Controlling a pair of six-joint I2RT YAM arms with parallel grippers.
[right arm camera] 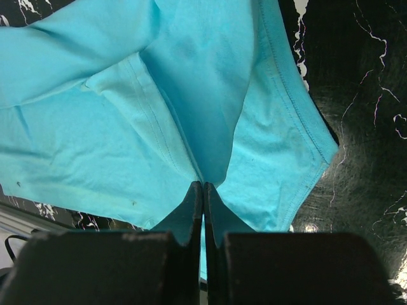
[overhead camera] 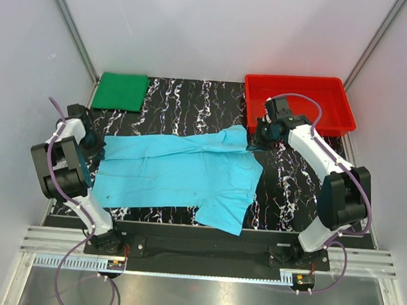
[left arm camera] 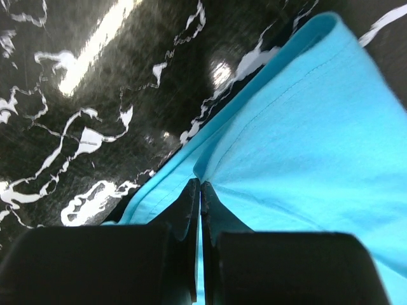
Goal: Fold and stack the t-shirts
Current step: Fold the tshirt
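Both grippers are clamped onto cloth. The left gripper point(left arm camera: 200, 184) has its jaws pressed together on a fold at the left edge of the blue t-shirt point(overhead camera: 181, 172). The right gripper point(right arm camera: 203, 185) pinches a ridge of the same shirt at its far right corner, beside a hemmed edge.

From the top view I see the blue t-shirt spread lengthwise across the middle of the table point(overhead camera: 193, 99), mostly flat. One sleeve points toward the near right. The far right part is drawn up into a peak where the right gripper holds it. The green t-shirt point(overhead camera: 122, 91) lies folded into a neat square at the far left corner, apart from the blue one.

The table has a glossy black top with white marbling, and it catches bright glare in the left wrist view. A red tray point(overhead camera: 299, 79) sits at the far right corner, just behind the right gripper. Pale walls point(overhead camera: 219, 28) close in the far side and both flanks.

My left arm is folded back tightly, with its elbow out over the left edge and its wrist turned inward to the shirt. My right arm reaches up the right side and bends left at the wrist, in front of the tray.
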